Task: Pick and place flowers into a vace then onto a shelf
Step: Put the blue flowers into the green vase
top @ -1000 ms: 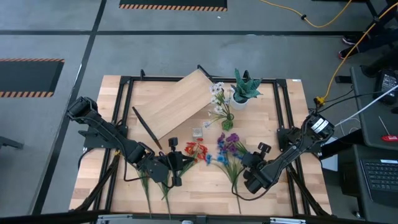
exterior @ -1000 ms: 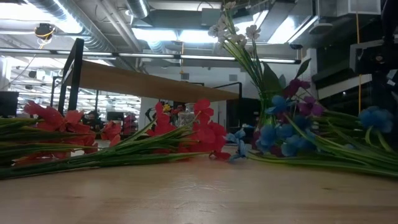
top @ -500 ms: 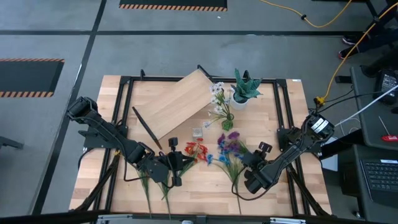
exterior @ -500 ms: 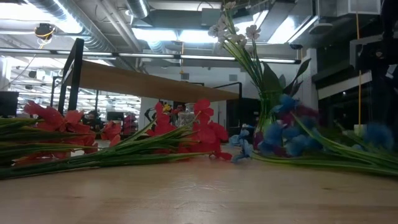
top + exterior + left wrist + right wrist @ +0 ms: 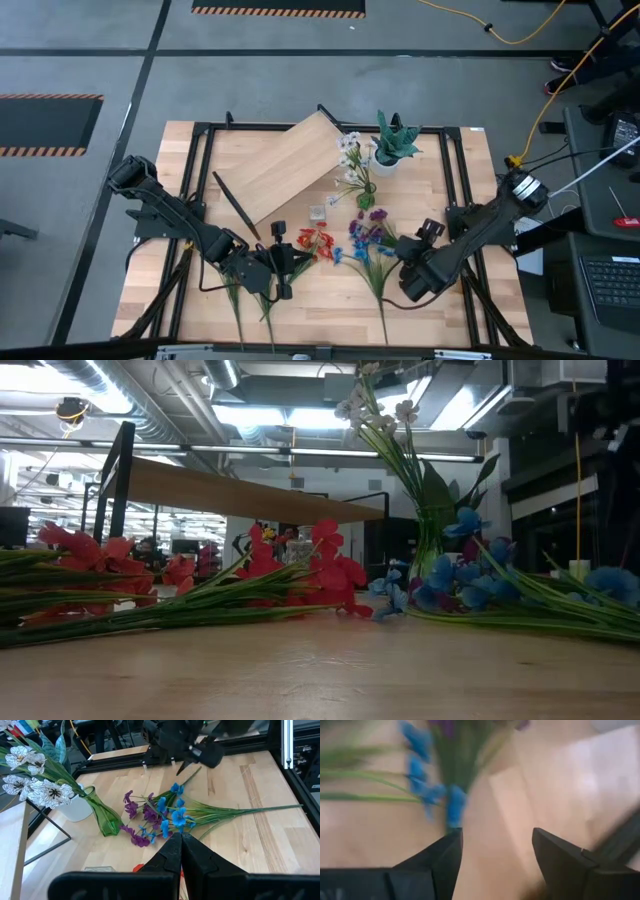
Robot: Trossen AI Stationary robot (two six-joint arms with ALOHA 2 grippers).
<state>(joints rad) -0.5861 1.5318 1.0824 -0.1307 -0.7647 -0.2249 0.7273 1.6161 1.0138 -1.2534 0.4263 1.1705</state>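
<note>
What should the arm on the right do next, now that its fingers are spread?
Probably ease the right gripper down over a green stem of the blue and purple flowers and close. Its fingers stand open and empty just beside that spray, which lies flat on the table, outside the vase.

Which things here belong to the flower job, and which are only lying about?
For the job:
- blue and purple flowers
- red flowers
- white flowers in the green vase
- shelf
- right tool, open
- left tool, shut

Lying about:
- potted plant
- small clear thing on the table
</note>
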